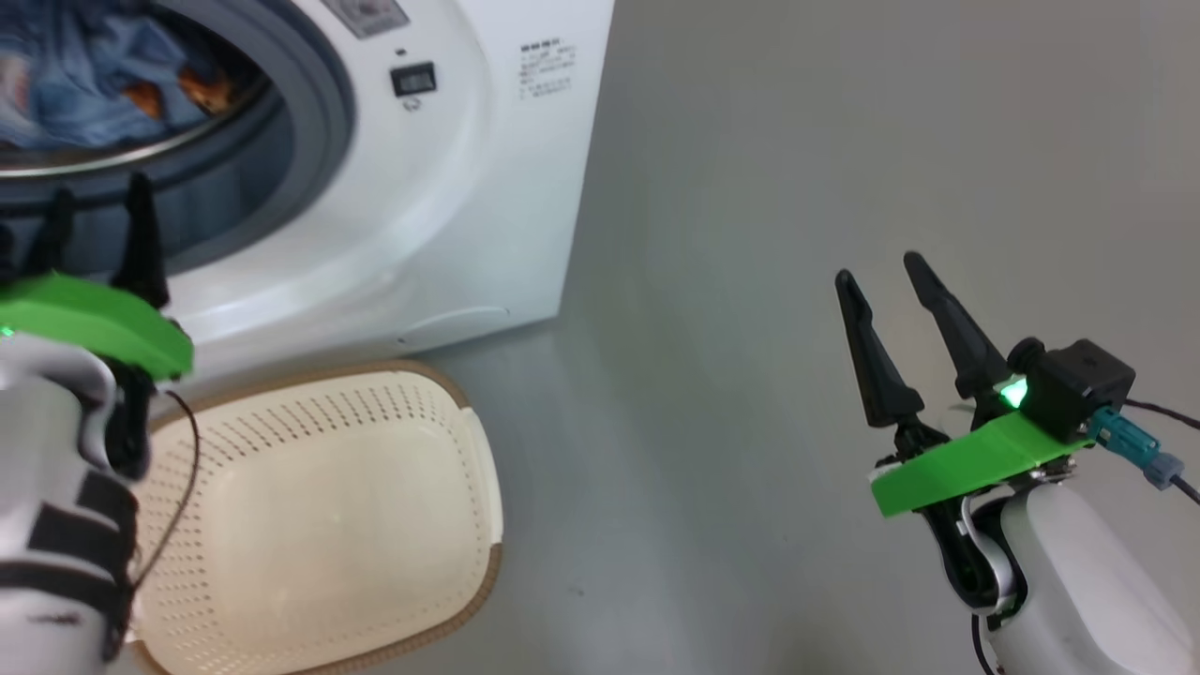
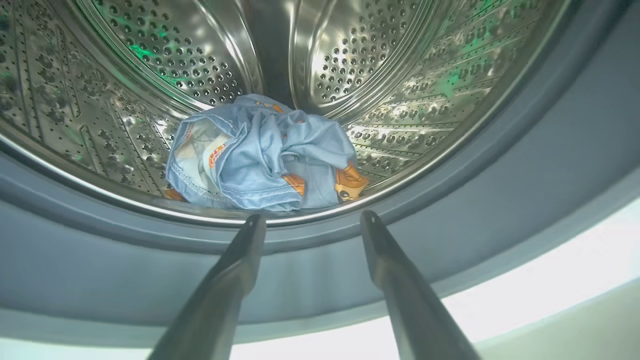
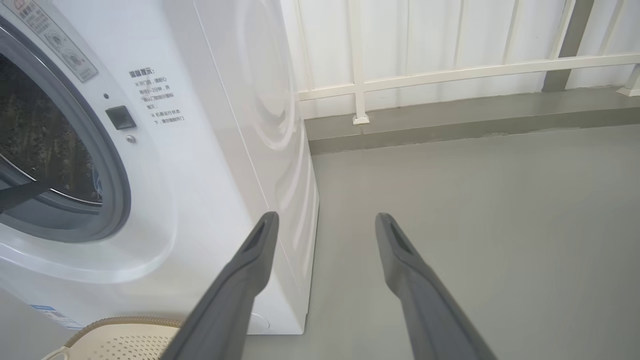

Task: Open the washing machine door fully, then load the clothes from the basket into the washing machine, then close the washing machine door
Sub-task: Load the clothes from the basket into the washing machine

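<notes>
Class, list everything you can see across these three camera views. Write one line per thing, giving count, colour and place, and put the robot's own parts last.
washing machine: one, white, on the floor, upper left of the head view.
drum: one, shiny perforated steel, inside the machine.
rubber ring: one, grey, around the round opening.
clothes: one bundle, light blue with orange prints, lying at the drum's front edge.
basket: one, cream with a brown rim, on the floor in front of the machine.
floor: one, grey, under everything.
railing: one, white, at the floor's far edge in the right wrist view.
left end effector: one, dark fingers, open and holding nothing, at the opening's lower rim.
right end effector: one, dark fingers, open, over the floor to the machine's right.
</notes>
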